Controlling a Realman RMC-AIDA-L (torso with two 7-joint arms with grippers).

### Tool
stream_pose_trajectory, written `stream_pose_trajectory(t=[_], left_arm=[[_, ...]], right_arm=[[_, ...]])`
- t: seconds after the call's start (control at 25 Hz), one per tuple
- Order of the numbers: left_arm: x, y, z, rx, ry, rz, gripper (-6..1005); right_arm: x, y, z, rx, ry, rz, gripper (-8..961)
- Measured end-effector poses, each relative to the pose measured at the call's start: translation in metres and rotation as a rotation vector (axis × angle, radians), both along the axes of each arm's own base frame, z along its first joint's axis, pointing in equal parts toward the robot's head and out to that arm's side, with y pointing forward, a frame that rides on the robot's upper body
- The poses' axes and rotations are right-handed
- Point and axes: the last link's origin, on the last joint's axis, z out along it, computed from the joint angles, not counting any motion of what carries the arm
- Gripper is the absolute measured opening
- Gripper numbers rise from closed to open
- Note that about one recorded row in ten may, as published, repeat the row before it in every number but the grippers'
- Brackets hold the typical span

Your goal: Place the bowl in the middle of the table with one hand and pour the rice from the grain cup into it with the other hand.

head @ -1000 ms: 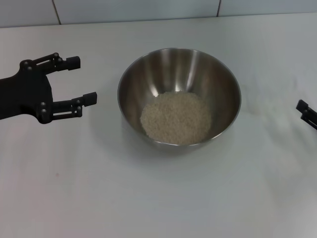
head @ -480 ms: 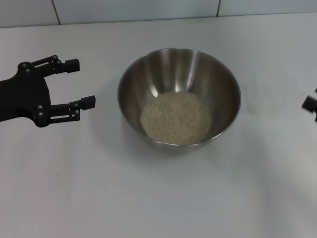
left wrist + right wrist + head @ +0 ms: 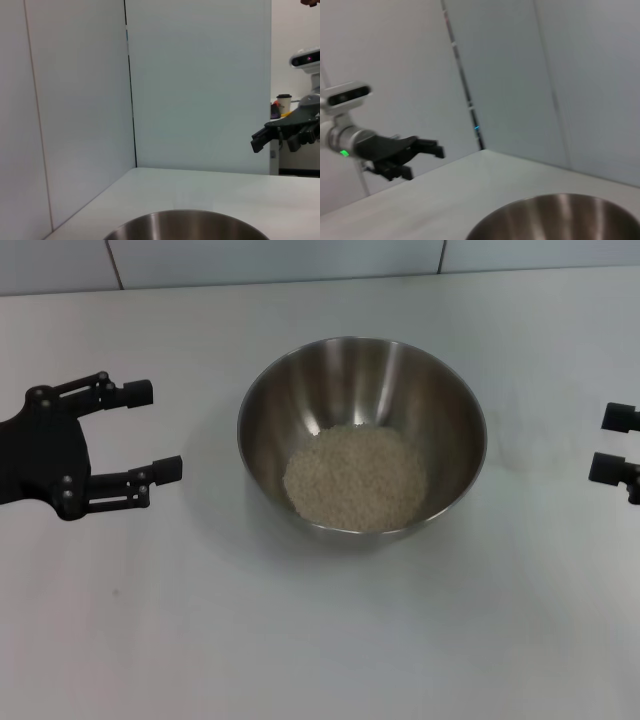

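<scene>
The shiny steel bowl (image 3: 350,380) stands on the white table (image 3: 320,640) near its middle, and a pale heap of rice (image 3: 355,478) lies in its bottom. To the bowl's left my left gripper (image 3: 155,430) hovers open and empty, a short gap away from the bowl wall. At the right edge of the head view my right gripper (image 3: 610,443) shows two fingertips spread apart, open with nothing between them. The bowl's rim (image 3: 185,225) shows in the left wrist view with the right gripper (image 3: 280,136) beyond it. The grain cup is out of view.
A pale tiled wall (image 3: 300,260) runs along the table's far edge. The right wrist view shows the bowl's rim (image 3: 560,215) and the left gripper (image 3: 405,155) beyond it, in front of upright wall panels.
My left gripper has drawn back to the left, away from the bowl. At the right edge the right gripper has shifted, and both its fingertips now show apart. Bowl and rice are unmoved.
</scene>
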Motion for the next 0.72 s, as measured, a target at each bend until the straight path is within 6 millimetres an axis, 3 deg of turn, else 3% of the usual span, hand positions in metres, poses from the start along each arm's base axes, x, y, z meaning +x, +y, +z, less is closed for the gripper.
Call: stream_pose_trajectory(t=[0.2,0.28,0.72], left_arm=[[-0.003,-0.005,0.001,-0.009,-0.002,0.004,833],[-0.008,-0.017,0.001,-0.043,-0.016,-0.001,833],[-0.006,-0.020,0.006,-0.077,-0.015,-0.009,833]], right_arm=[[-0.010,0.004,0.006,-0.087,-0.016,0.030,708],[-0.013,0.007,0.006,-0.136,-0.053,0.013,708],[-0.015,0.002,0.018,-0.147,-0.088,0.024,708]])
